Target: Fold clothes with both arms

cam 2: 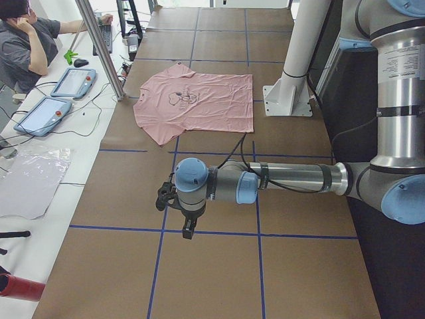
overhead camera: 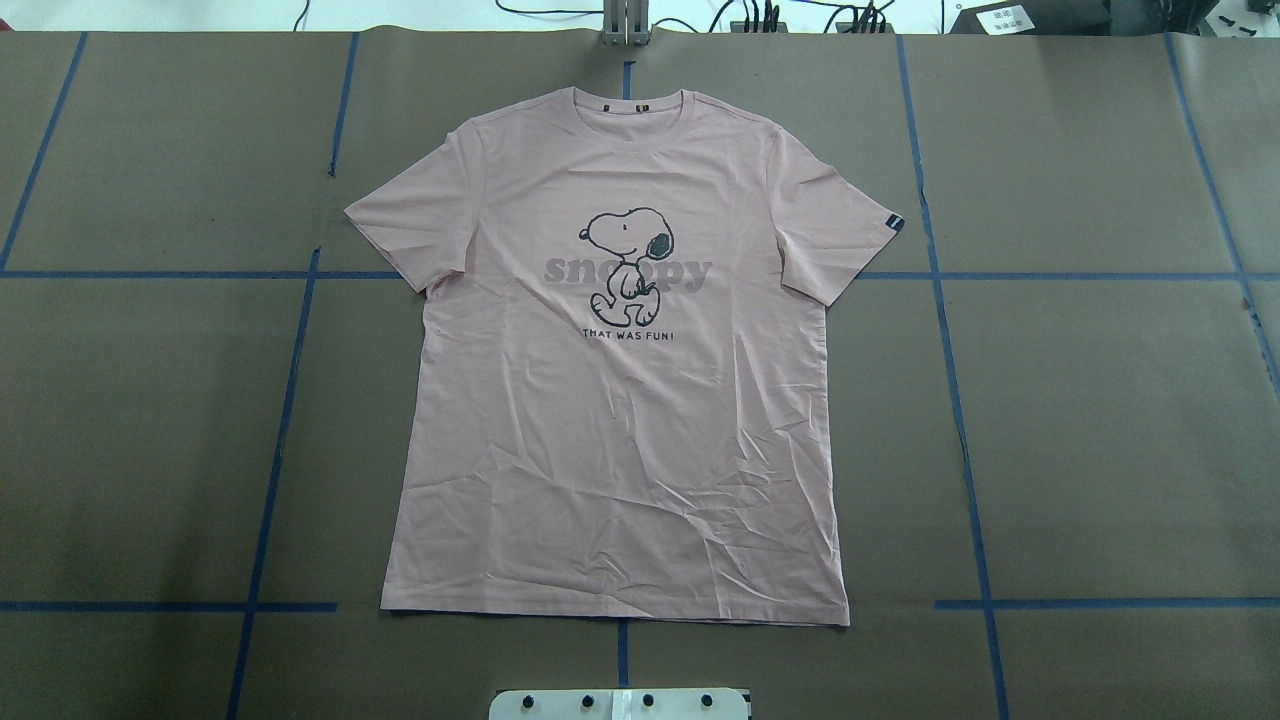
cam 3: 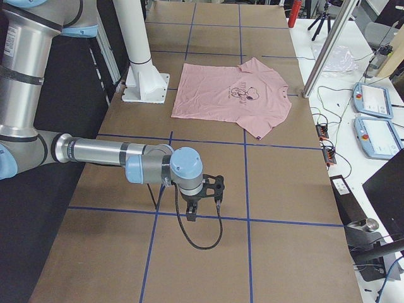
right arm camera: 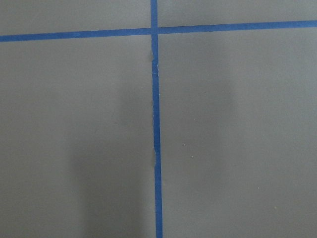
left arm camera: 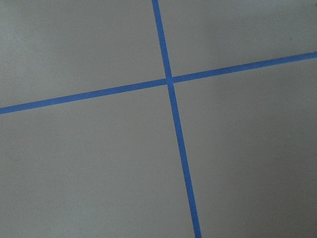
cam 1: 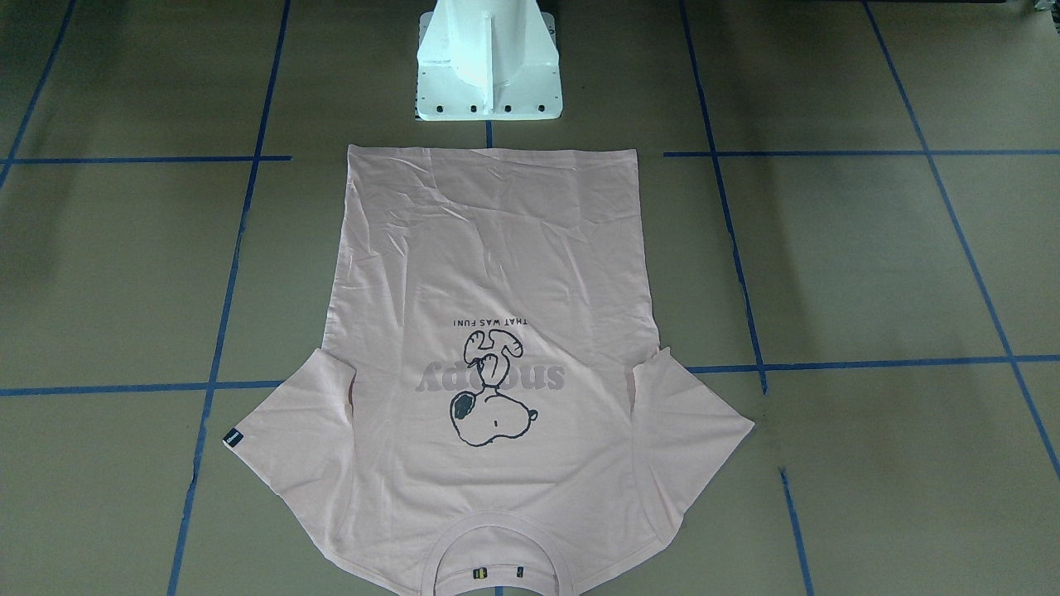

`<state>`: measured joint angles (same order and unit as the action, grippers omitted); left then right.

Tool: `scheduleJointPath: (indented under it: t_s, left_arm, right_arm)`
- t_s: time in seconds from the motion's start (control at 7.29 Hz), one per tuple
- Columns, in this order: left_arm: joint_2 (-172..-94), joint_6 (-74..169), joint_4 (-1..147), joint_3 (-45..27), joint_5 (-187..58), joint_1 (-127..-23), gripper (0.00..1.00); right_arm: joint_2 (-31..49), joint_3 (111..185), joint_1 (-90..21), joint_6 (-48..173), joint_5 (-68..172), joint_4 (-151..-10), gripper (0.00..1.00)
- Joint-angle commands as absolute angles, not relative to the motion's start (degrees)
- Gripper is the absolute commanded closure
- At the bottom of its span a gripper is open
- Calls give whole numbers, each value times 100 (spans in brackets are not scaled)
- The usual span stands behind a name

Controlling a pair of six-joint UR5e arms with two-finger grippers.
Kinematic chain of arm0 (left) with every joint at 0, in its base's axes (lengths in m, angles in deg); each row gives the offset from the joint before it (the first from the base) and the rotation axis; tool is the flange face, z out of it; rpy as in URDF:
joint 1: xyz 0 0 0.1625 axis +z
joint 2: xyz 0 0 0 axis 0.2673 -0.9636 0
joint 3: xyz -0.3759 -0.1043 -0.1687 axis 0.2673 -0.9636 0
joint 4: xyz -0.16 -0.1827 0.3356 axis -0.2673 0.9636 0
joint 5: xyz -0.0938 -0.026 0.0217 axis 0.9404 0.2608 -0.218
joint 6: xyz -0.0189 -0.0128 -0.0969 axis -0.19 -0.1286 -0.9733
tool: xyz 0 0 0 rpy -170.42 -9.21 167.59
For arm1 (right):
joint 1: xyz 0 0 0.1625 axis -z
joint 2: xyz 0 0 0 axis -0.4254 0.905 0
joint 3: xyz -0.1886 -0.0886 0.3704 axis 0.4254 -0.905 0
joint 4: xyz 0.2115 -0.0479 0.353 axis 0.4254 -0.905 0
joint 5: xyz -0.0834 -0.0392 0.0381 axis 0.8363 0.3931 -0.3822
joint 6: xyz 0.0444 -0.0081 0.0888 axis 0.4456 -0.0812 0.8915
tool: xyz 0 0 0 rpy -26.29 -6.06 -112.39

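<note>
One T-shirt (overhead camera: pixel 620 420) flat, print up, middle of the bench, collar by its far edge | left claw (cam 2: pixel 188 229) and right claw (cam 3: pixel 191 213) well apart from it, released or clenched: cannot tell | risk: uneven pinches would likely skew the fold

- T-shirt (cam 1: pixel 497 273): the collar runs off the front-facing view's bottom edge.
- Left gripper (cam 2: pixel 188 230) and right gripper (cam 3: pixel 191 213): jaws too small to judge.
- Pedestal (cam 1: pixel 489 66): cropped at the top centre.

Grey-brown tabletop (left arm camera: pixel 84 168) fills the view. Two blue tape lines (left arm camera: pixel 169 81) cross above centre, one running left to right, one top to bottom, both tilted.
</note>
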<state>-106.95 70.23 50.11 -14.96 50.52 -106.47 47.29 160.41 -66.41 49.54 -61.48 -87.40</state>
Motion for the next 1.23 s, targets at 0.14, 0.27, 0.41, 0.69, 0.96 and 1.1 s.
scheduleJointPath:
  t_s: [0.14, 0.27, 0.41, 0.69, 0.96, 1.1]
  left_arm:
    - [-10706, 7031, 5029, -1481, 5061, -10638, 0]
    - [-10697, 7040, 5029, -1481, 5060, -10638, 0]
    - [-10697, 7049, 5037, -1473, 5043, -10629, 0]
    - [-10714, 7058, 5394, -1490, 5043, -10612, 0]
    - [-10819, 7049, 6071, -1542, 5069, -10612, 0]
    - [-11029, 7031, 6910, -1421, 5043, -10612, 0]
  right_arm:
    - [4728, 16049, -6641, 4954, -6157, -8740, 0]
    - [4728, 16093, -6641, 4936, -6218, -8740, 0]
    - [4624, 16093, -6571, 4945, -6227, -8740, 0]
    - [3950, 16102, -6439, 4988, -6245, -8740, 0]
    - [3201, 15945, -6325, 5024, -6218, -8330, 0]
    - [3164, 15892, -6324, 5024, -6236, -8170, 0]
